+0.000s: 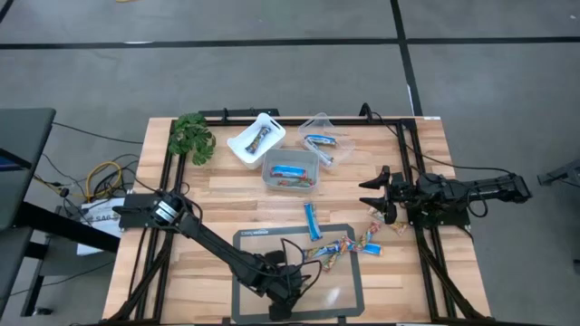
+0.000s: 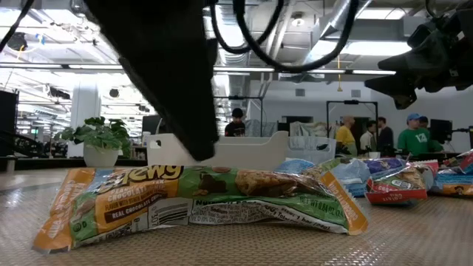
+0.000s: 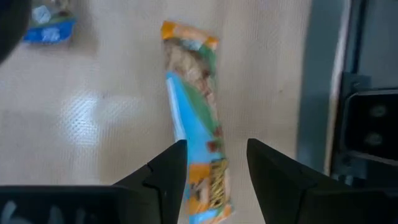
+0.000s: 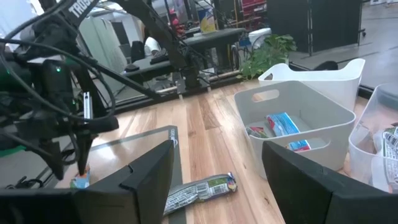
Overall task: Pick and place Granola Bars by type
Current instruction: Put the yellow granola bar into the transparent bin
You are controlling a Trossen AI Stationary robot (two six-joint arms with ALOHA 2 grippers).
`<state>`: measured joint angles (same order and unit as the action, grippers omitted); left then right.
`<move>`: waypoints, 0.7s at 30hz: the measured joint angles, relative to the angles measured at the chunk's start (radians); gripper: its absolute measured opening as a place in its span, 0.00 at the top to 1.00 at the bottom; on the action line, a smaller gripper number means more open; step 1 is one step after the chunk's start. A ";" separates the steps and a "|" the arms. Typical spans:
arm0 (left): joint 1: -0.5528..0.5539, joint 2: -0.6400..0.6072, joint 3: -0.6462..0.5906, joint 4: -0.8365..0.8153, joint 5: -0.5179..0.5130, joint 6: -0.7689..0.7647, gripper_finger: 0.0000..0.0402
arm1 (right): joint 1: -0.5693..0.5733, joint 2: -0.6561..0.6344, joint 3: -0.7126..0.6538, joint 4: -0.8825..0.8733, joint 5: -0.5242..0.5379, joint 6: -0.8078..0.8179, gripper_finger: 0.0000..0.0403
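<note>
**Lefty lined up over a bar, sorting only partly done**

While the right gripper (image 1: 376, 197) waits spread wide and empty near the table's right edge, the left gripper (image 3: 214, 180) hangs over the mat (image 1: 249, 238), fingers apart, straddling one orange-green granola bar (image 3: 194, 118) without touching it, probably set up to pinch it. Loose bars (image 1: 349, 244) lie mixed on the mat's right side, so sorting isn't finished. Three tubs (image 1: 291, 172) behind already hold a few, presumably one type each. Hard to say which tub is for which, and the low view is partly blocked by the arm.
</note>
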<state>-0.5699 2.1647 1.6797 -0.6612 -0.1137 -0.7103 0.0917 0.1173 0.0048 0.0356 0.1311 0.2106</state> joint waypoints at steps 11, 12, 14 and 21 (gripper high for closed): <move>0.002 0.039 0.000 0.022 0.001 0.007 0.60 | 0.000 0.000 0.000 0.000 0.000 0.000 0.41; 0.003 0.047 -0.001 0.032 0.005 0.010 0.60 | 0.000 0.000 0.000 -0.001 0.000 0.000 0.41; 0.004 0.051 -0.001 0.044 0.004 0.019 0.60 | 0.000 0.000 0.000 0.000 0.000 0.000 0.41; 0.014 0.062 0.001 0.039 -0.027 0.048 0.60 | 0.000 0.000 0.000 0.000 0.000 0.000 0.41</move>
<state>-0.5562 2.2267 1.6806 -0.6225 -0.1408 -0.6622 0.0914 0.1173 0.0050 0.0353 0.1311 0.2106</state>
